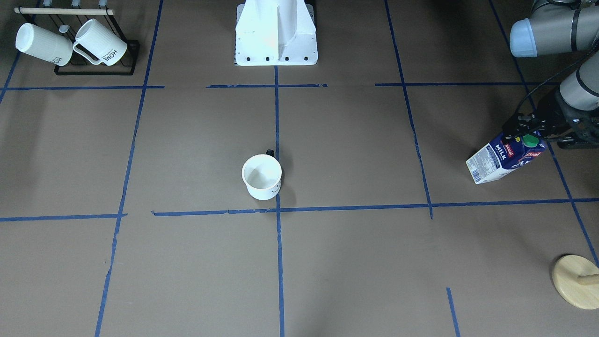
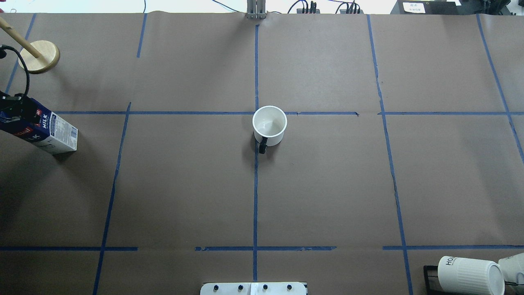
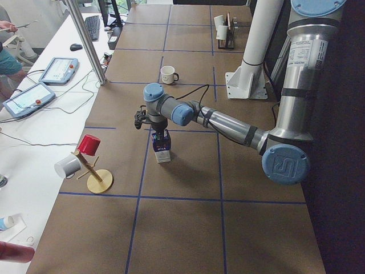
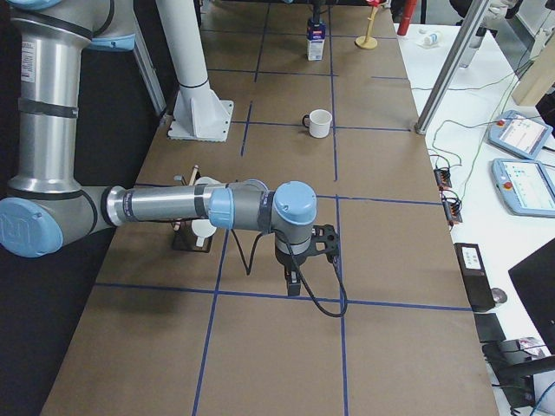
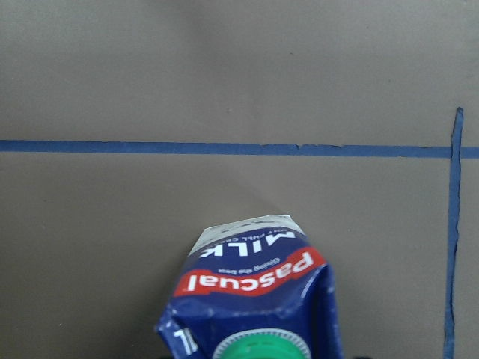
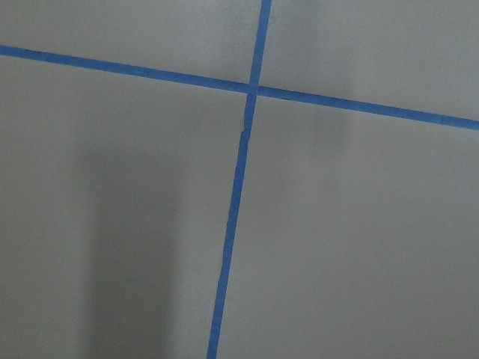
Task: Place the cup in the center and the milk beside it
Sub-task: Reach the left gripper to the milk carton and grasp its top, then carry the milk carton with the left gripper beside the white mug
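A brown papered table point(image 2: 184, 184) crossed by blue tape lines point(image 2: 255, 196) is shown; the cup point(image 2: 269, 125), white with a black handle, is set upright just beside the center point(image 2: 256, 113), on the robot's side of that tape crossing, with the handle turned toward the robot; the milk point(image 2: 45, 132) is seen standing at the table's left end, well apart from the cup; the left gripper point(image 1: 523, 131) is held at the carton's top, but whether it is clamped on the carton cannot be told; the right gripper point(image 4: 293, 282) is pointed down over bare paper at the robot's right, and its opening cannot be judged; a black rack point(image 1: 96, 70) with two ribbed mugs point(image 1: 100, 44) is placed near the robot's right, and a wooden stand point(image 1: 574, 281) beyond the milk.
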{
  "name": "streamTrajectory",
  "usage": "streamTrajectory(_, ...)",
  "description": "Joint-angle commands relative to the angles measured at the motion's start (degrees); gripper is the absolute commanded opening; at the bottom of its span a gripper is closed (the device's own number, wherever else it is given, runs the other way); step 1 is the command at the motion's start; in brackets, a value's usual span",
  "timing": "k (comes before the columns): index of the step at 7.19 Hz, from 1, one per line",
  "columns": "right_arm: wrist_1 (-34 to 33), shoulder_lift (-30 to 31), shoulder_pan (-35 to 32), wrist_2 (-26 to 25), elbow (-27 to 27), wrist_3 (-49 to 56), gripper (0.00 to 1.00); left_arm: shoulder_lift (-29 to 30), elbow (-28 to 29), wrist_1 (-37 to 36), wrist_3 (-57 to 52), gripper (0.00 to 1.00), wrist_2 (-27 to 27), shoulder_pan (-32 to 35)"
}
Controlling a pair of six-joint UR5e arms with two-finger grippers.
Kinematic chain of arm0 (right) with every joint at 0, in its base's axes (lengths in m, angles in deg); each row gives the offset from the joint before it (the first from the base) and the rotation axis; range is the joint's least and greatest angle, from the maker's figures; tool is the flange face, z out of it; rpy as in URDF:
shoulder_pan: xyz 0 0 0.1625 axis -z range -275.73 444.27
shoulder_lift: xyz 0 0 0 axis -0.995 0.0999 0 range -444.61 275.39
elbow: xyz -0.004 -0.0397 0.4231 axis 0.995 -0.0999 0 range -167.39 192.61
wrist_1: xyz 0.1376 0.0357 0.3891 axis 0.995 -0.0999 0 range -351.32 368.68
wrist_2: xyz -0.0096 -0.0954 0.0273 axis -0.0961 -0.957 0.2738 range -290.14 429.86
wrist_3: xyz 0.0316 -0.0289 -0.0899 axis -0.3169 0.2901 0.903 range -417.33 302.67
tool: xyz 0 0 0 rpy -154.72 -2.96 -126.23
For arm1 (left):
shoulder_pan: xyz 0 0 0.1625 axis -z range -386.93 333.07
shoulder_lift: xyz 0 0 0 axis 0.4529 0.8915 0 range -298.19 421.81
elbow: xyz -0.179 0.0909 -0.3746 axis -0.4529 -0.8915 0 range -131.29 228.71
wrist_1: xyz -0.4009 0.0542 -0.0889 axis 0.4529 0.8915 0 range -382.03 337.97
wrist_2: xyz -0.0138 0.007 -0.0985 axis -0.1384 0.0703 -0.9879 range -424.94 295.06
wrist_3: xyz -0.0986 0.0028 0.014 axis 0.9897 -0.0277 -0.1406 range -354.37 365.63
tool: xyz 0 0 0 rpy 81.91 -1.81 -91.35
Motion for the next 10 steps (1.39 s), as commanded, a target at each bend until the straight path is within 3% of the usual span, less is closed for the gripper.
streamTrajectory(1, 0.0, 0.0, 0.0, -0.1, 0.0, 0.1, 1.00, 2.2, -0.8, -0.6, 0.2, 0.37, -0.1, 0.0)
streamTrajectory(2, 0.0, 0.1, 0.0, 0.0, 0.0, 0.3, 1.00, 5.5, -1.1, -3.6, 0.9, 0.36, 0.0, 0.0)
streamTrajectory(4, 0.0, 0.4, 0.0, 0.0, 0.0, 0.2, 1.00, 18.9, -3.1, -19.5, 3.2, 0.37, 0.2, -0.2)
streamTrajectory(6, 0.0, 0.4, 0.0, 0.0, -0.1, 0.2, 1.00, 30.7, -1.0, -21.2, 16.0, 0.37, 0.4, -10.7)
streamTrajectory(8, 0.0, 0.6, 0.0, 0.0, -0.2, 0.2, 1.00, 43.0, 8.3, -21.2, 19.0, 0.37, 4.9, -16.3)
streamTrajectory(10, 0.0, 0.6, 0.0, 0.1, -0.3, 0.1, 1.00, 47.9, 14.0, -20.8, 19.8, 0.37, 6.9, -20.1)
